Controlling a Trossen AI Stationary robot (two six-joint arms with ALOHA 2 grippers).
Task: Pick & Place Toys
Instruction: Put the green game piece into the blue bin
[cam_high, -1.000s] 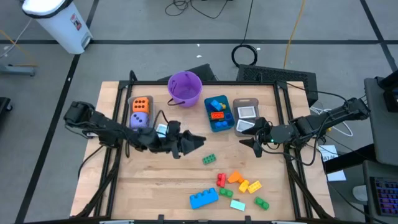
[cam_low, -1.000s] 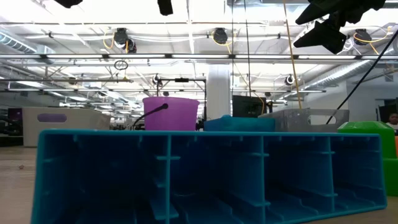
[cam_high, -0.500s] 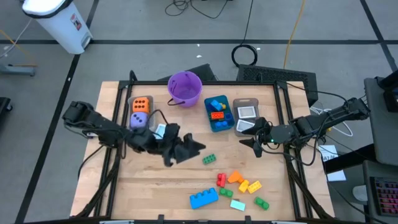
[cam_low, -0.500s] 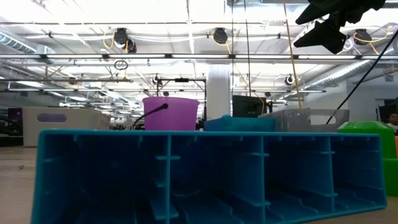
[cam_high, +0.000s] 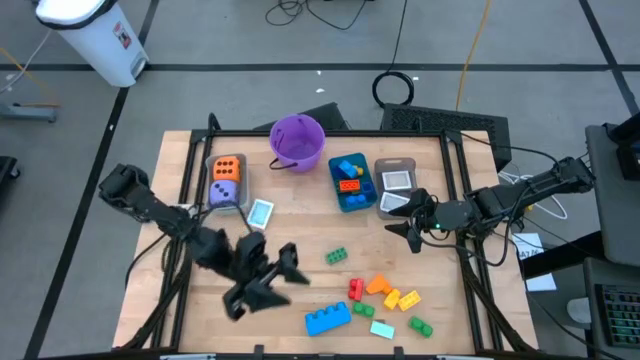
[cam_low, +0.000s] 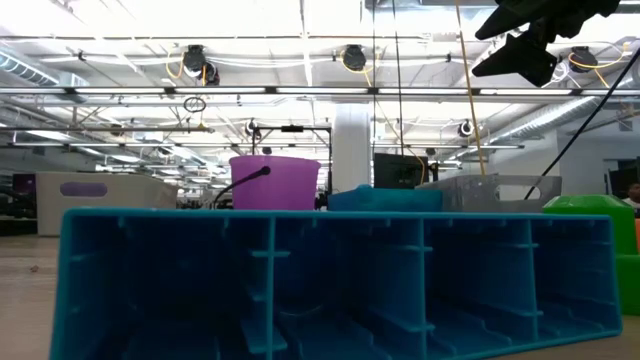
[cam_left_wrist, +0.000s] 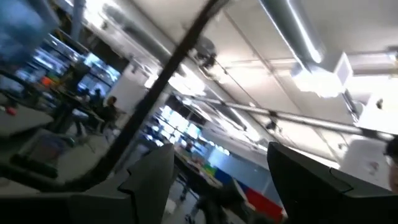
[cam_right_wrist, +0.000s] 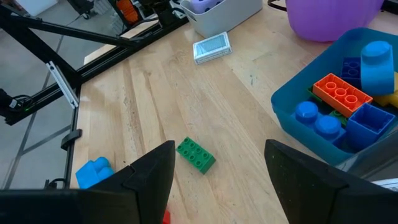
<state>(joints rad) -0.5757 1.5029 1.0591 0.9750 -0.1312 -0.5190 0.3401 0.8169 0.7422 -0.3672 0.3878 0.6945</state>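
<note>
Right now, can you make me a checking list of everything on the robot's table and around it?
Surface: wooden table, bare in the middle.
Job's things: loose bricks near the front right; one green brick alone; a card lying flat; dice in an opaque bin; bricks in the teal bin.
Clutter: purple bucket; grey bin.
Grippers: left gripper open, empty, above the table front; right gripper open, empty, beside the grey bin.
Cables: coiled cable on the floor behind the table.
Surroundings: white container, far left.

My rig's two arms were dark, jointed and cable-draped, each ending in a black gripper with two tapering fingers.
</note>
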